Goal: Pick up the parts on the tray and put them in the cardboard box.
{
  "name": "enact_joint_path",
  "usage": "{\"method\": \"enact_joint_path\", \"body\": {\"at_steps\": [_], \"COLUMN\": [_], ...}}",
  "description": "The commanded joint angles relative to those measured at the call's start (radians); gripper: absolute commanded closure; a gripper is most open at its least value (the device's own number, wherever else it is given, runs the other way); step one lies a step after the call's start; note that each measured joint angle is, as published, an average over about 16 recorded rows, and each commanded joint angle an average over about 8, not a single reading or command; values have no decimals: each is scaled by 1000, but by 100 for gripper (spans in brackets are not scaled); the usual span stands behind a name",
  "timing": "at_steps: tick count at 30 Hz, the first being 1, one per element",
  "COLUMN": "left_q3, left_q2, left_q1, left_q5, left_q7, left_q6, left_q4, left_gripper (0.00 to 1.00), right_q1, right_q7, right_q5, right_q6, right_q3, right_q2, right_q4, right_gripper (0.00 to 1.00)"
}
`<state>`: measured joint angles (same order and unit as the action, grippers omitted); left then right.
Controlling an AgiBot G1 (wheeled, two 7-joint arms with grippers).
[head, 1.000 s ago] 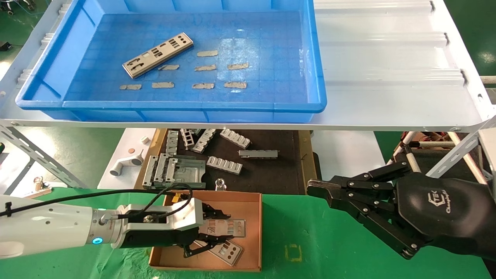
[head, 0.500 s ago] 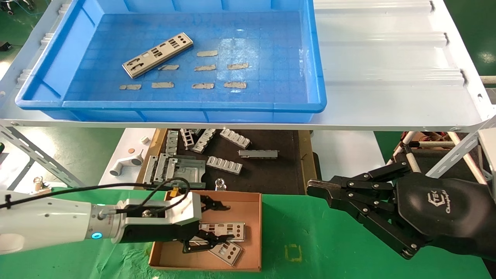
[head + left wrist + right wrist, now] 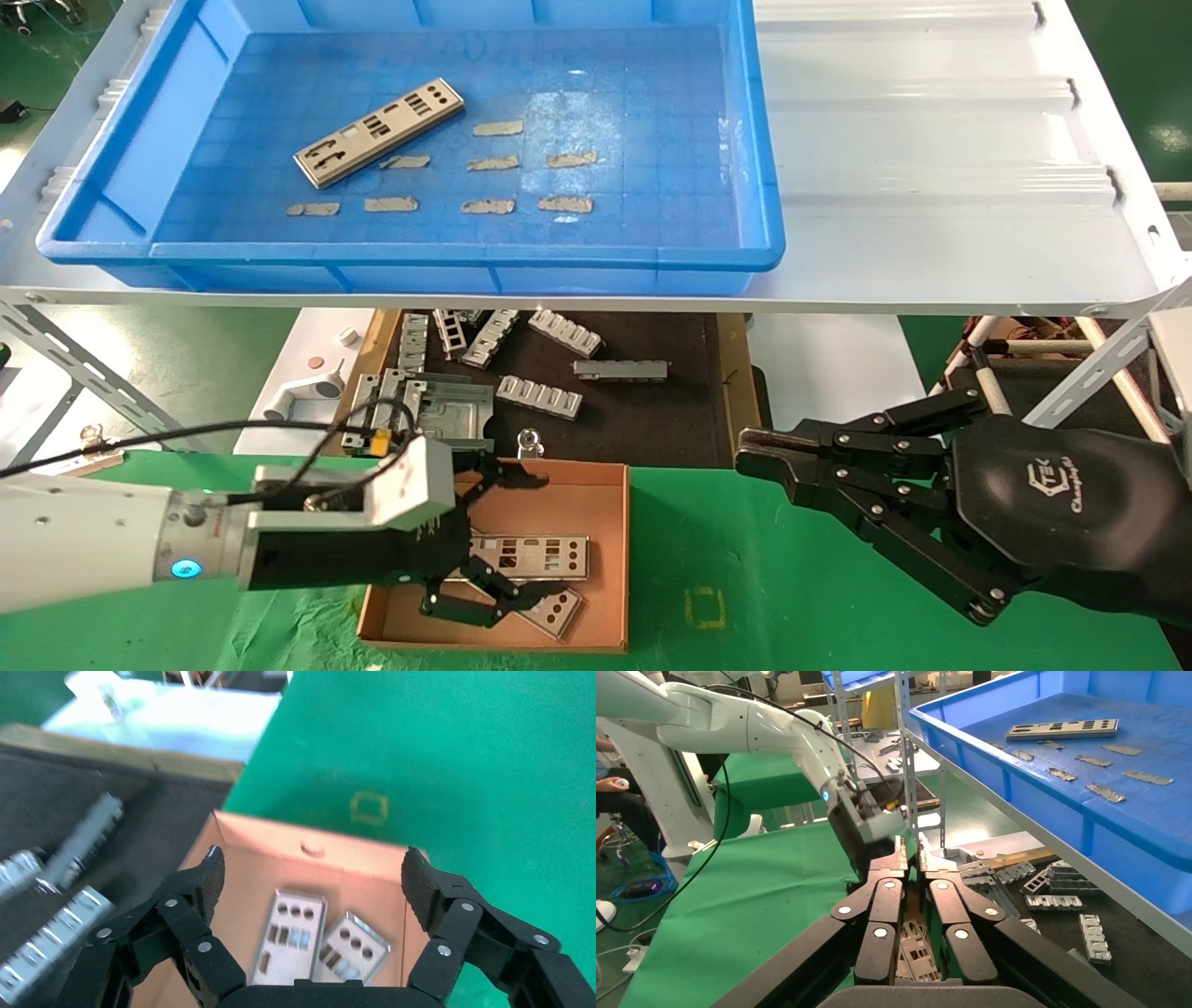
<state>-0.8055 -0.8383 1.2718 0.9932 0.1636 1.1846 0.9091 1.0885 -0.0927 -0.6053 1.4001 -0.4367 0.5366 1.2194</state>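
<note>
One silver plate lies at an angle in the blue tray on the upper shelf. It also shows in the right wrist view. The cardboard box sits on the green cloth and holds two plates, one flat and one angled beside it. My left gripper hangs open and empty just above the box. The left wrist view shows its wide-apart jaws over the box wall, with both plates below my gripper. My right gripper is shut and parked at the right.
Several beige tape patches lie on the tray floor. Ribbed grey brackets lie on a dark mat behind the box, under the white corrugated shelf. A white pipe fitting lies at the left. Green cloth covers the table.
My left gripper opened and let go of a plate, which now lies flat in the box. The gripper then drew back to the left and rose slightly. The right arm has not moved.
</note>
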Motion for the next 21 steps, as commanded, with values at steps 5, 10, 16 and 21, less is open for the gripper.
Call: {"method": "enact_joint_path", "body": {"at_steps": [5,10,16,21], "left_q3": [63,116,179,231], "left_q2": [27,50,77,100], "left_q1": [-23,-43,-67,-87], "left_q5": [-31,-58,-89,-115], "left_q7": [-42,-77,-119,-154], "left_q6": [37,68,106,137], "left_q4": [45,83,127,165], "left_gripper": [0,0,0,0], "right_q1": [0,0,0,0], "right_q7": [0,0,0,0], "right_q5": [0,0,0,0], "right_q6": [0,0,0,0], "right_q3": [0,0,0,0], "right_q2": [0,0,0,0], "right_q4": [0,0,0,0], "right_gripper": [0,0,0,0]}}
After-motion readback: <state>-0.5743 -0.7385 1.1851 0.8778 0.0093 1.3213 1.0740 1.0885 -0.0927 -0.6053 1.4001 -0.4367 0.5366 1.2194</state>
